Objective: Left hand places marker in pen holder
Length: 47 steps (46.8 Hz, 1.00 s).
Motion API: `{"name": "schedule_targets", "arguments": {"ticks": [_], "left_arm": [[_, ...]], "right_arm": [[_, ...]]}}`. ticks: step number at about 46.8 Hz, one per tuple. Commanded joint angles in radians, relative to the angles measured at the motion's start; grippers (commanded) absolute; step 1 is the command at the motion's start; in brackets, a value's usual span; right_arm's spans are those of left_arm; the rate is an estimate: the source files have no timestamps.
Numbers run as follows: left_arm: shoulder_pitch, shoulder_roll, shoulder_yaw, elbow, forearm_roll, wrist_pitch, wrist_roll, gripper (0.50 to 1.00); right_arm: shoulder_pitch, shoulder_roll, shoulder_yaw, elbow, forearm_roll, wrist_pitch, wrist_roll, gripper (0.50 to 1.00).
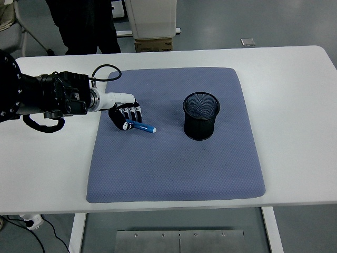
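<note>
a blue-grey padded mat (174, 158) lies flat across the middle of my white surface (295, 105). beyond the far edge a person in dark clothing (84, 23) stands on the grey floor (253, 21), beside a white cabinet (152, 16) with a cardboard box (154, 44) below it.

Bright, even overhead light, soft shadows, sharp focus, faint glare on table (295, 95).
</note>
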Motion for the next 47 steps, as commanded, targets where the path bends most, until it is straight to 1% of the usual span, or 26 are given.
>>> {"name": "schedule_targets", "arguments": {"ticks": [1, 8, 14, 21, 27, 33, 35, 37, 40, 47], "left_arm": [[-0.006, 0.0, 0.0, 0.004, -0.002, 0.0, -0.002, 0.5], [-0.011, 0.0, 0.0, 0.006, -0.004, -0.003, -0.002, 0.5], [-0.02, 0.0, -0.001, 0.009, -0.005, -0.018, -0.002, 0.5], [-0.026, 0.0, -0.006, 0.01, -0.01, -0.027, -0.016, 0.5], [-0.052, 0.0, -0.026, 0.01, -0.013, -0.067, -0.016, 0.5], [-0.059, 0.0, -0.063, 0.012, -0.013, -0.081, -0.017, 0.5], [-0.06, 0.003, -0.066, 0.012, -0.013, -0.082, -0.017, 0.5], [-0.068, 0.012, -0.074, 0.012, -0.013, -0.101, -0.017, 0.5], [-0.072, 0.018, -0.075, 0.012, -0.013, -0.112, -0.017, 0.5], [-0.08, 0.041, -0.09, 0.012, -0.014, -0.115, -0.017, 0.5]], "right_arm": [[0.0, 0.0, 0.0, 0.0, 0.0, 0.0, 0.0, 1.0], [0.0, 0.0, 0.0, 0.0, 0.0, 0.0, 0.0, 1.0], [0.0, 0.0, 0.0, 0.0, 0.0, 0.0, 0.0, 1.0], [0.0, 0.0, 0.0, 0.0, 0.0, 0.001, 0.0, 1.0], [0.0, 0.0, 0.0, 0.0, 0.0, 0.0, 0.0, 1.0], [0.0, 0.0, 0.0, 0.0, 0.0, 0.0, 0.0, 1.0], [0.0, 0.0, 0.0, 0.0, 0.0, 0.0, 0.0, 1.0], [0.0, 0.0, 0.0, 0.0, 0.0, 0.0, 0.0, 1.0], [0.0, 0.0, 0.0, 0.0, 0.0, 0.0, 0.0, 1.0], [0.0, 0.0, 0.0, 0.0, 0.0, 0.001, 0.0, 1.0]]}}
